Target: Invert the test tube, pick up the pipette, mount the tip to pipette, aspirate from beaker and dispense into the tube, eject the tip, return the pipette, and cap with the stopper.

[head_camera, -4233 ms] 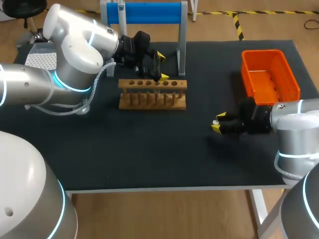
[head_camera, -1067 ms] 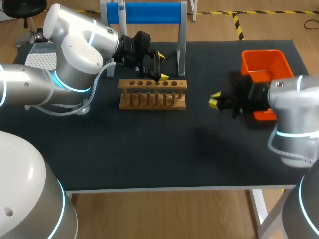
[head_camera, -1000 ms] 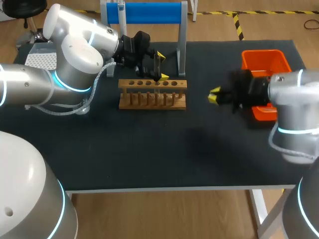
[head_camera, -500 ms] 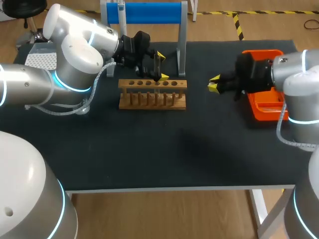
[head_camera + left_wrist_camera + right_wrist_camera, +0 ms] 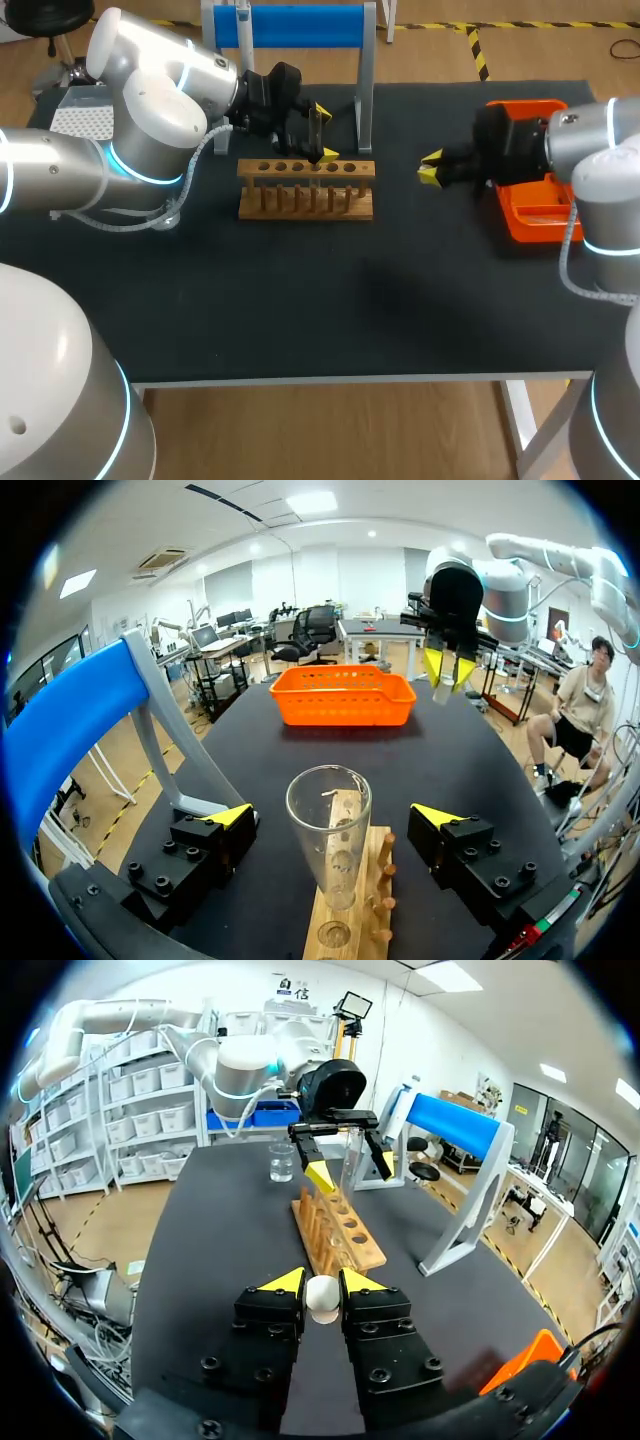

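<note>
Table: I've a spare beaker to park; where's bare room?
Bare: the near strip of table in front of the wooden rack. Crowded: around the rack, with left gripper and blue stand; right gripper hangs between rack and orange basket.

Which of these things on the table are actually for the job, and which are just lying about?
For the job: test tube in the wooden rack, between the fingers of the open left hand; white stopper gripped by the right hand; beaker.
Apparently idle: orange basket; blue-topped stand.
</note>
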You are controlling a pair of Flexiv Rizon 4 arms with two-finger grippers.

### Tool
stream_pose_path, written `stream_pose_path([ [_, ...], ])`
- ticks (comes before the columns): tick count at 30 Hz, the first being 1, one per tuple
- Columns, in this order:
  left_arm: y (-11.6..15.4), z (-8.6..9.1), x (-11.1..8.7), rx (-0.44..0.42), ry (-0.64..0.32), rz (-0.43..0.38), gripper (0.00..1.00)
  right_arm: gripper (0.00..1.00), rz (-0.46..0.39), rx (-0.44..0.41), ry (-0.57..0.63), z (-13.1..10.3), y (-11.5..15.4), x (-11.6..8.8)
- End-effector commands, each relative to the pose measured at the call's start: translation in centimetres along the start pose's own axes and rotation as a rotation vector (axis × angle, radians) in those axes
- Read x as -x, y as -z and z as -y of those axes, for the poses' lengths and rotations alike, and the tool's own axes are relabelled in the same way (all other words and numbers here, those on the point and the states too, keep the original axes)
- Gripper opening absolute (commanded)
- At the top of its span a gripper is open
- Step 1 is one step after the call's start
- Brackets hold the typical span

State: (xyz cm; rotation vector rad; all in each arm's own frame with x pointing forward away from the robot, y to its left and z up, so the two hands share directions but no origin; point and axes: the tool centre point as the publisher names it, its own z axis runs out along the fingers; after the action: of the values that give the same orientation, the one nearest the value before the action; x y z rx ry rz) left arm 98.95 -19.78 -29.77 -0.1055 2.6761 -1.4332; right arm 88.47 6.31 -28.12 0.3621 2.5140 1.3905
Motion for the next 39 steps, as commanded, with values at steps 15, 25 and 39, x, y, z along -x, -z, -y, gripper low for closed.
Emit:
stream_pose_path([
  [15,0.0,0.0,0.1,0.002,0.001,-0.003,1.00,0.00,-0.117,-0.001,0.058,-8.6,-2.8,3.6],
  [25,0.0,0.0,0.1,0.002,0.001,-0.003,1.00,0.00,-0.201,-0.027,0.089,-11.5,-5.4,4.1],
  [39,0.0,0.0,0.1,0.002,0.001,-0.003,1.00,0.00,-0.256,-0.039,0.106,-13.7,-8.7,4.3],
])
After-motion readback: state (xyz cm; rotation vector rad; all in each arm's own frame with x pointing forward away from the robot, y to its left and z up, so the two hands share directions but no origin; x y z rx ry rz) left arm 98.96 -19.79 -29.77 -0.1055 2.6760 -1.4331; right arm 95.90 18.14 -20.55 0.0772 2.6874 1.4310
